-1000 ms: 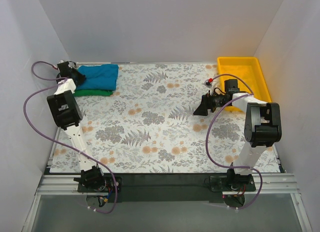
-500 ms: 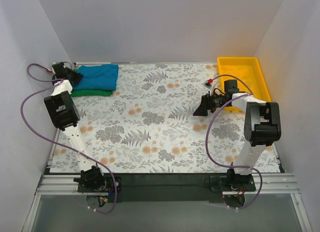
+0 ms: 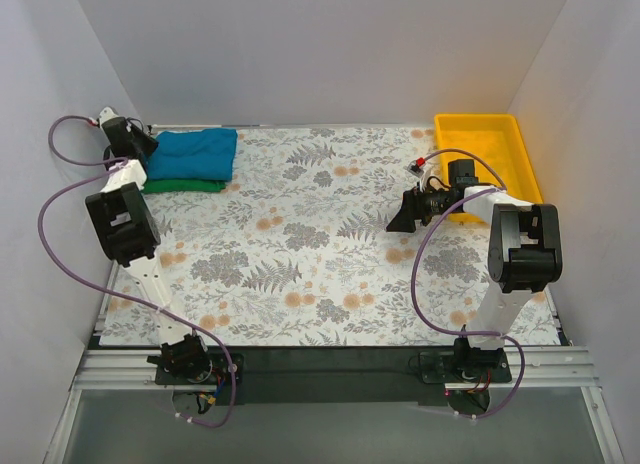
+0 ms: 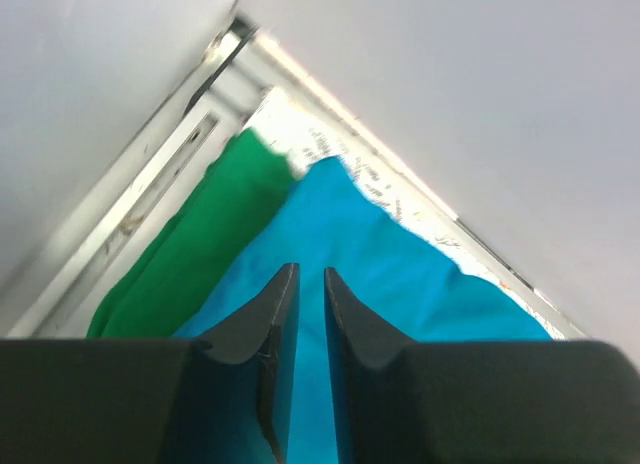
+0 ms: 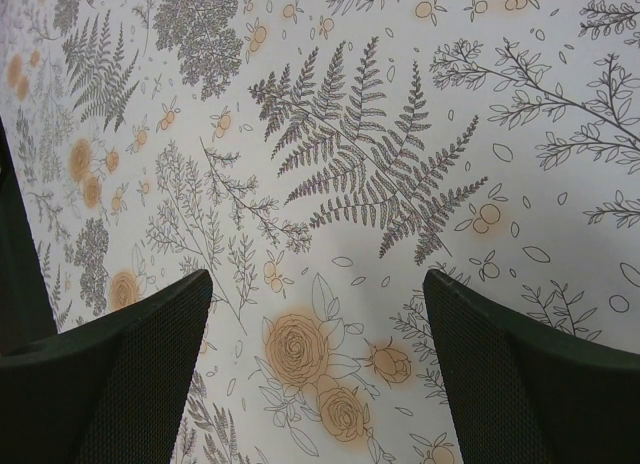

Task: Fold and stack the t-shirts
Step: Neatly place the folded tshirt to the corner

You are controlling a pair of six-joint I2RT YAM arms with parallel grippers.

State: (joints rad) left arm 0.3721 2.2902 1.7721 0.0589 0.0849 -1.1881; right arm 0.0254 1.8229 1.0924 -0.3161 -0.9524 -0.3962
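Note:
The teal-blue t-shirt (image 3: 195, 152) lies folded on top of the folded green t-shirt (image 3: 185, 185) at the table's far left corner. My left gripper (image 3: 141, 144) hovers at the stack's left end, close to the side wall. In the left wrist view its jaws (image 4: 311, 274) stand a narrow gap apart with nothing between them, and the teal shirt (image 4: 400, 274) and the green shirt (image 4: 200, 244) lie beneath. My right gripper (image 3: 402, 220) hangs wide open over the bare floral cloth (image 5: 330, 174), holding nothing.
A yellow plastic tray (image 3: 525, 154) stands at the far right corner, just behind the right arm. White walls close in the table on the left, back and right. The floral cloth (image 3: 300, 244) covers the whole table.
The left gripper has drawn back from the stack toward the left wall and corner, and its jaws have parted slightly. The right arm has not moved.

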